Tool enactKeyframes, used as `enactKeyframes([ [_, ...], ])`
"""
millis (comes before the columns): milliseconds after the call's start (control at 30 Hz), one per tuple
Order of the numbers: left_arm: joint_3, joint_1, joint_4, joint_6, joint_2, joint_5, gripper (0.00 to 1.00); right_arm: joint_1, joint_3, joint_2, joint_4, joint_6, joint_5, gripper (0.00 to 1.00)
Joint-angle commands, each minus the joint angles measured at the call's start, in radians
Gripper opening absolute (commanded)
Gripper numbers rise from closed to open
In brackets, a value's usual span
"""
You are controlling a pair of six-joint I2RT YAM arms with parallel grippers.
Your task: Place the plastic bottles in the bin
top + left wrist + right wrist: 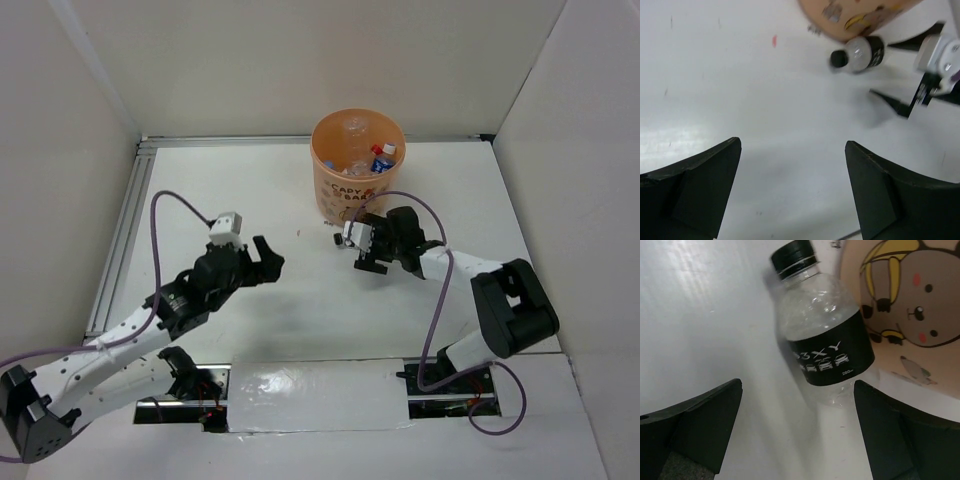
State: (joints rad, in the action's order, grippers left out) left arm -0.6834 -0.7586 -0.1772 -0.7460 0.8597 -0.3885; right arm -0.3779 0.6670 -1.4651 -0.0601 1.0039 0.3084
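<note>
The right gripper (354, 253) stood open before a dark-labelled bottle (825, 340); the left gripper (268, 255) was open too.
The bottle lay on the white table (300, 310), untouched by the fingers (690, 425), just beside the orange bin (340, 195), which held several bottles (378, 157). Around stood white walls (300, 60). Only the wrist views showed this lying bottle clearly.

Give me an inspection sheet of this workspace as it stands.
Surface: white table, one small red mark.
Job's things: orange bin upright at the far edge, several bottles inside; dark-labelled bottle lying on the table beside it.
Clutter: nothing seen.
Grippers: left gripper open, empty; right gripper open, that bottle just beyond its fingertips.
Cables: purple cables looped along both arms.
Surroundings: white walls; metal rail on the left.
</note>
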Motion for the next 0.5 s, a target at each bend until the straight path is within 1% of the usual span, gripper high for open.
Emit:
enactKeyframes([
  [0, 0.099, -0.037, -0.073, -0.125, -0.126, -0.059, 0.97, -0.016, 0.066, -0.046, -0.130, 0.033, -0.124, 0.99],
  [100, 0.152, -0.064, -0.140, -0.197, -0.188, -0.069, 0.96, -0.016, 0.091, -0.084, -0.130, 0.047, -0.124, 0.99],
  [167, 0.197, -0.064, -0.168, -0.236, -0.221, -0.069, 0.96, -0.016, 0.117, -0.116, -0.090, 0.059, -0.089, 0.99],
  [233, 0.219, -0.074, -0.182, -0.272, -0.232, -0.069, 0.95, -0.016, 0.138, -0.161, -0.061, 0.070, -0.089, 0.98],
  [333, 0.231, -0.084, -0.191, -0.285, -0.241, -0.069, 0.95, -0.007, 0.158, -0.182, 0.009, 0.148, -0.022, 0.98],
  [367, 0.231, -0.093, -0.191, -0.285, -0.241, -0.069, 0.95, -0.007, 0.158, -0.192, 0.044, 0.179, 0.027, 0.96],
  [400, 0.231, -0.093, -0.191, -0.285, -0.241, -0.078, 0.95, -0.007, 0.170, -0.192, 0.140, 0.265, 0.061, 0.94],
  [467, 0.220, -0.093, -0.191, -0.285, -0.231, -0.078, 0.95, 0.004, 0.171, -0.192, 0.222, 0.340, 0.125, 0.89],
])
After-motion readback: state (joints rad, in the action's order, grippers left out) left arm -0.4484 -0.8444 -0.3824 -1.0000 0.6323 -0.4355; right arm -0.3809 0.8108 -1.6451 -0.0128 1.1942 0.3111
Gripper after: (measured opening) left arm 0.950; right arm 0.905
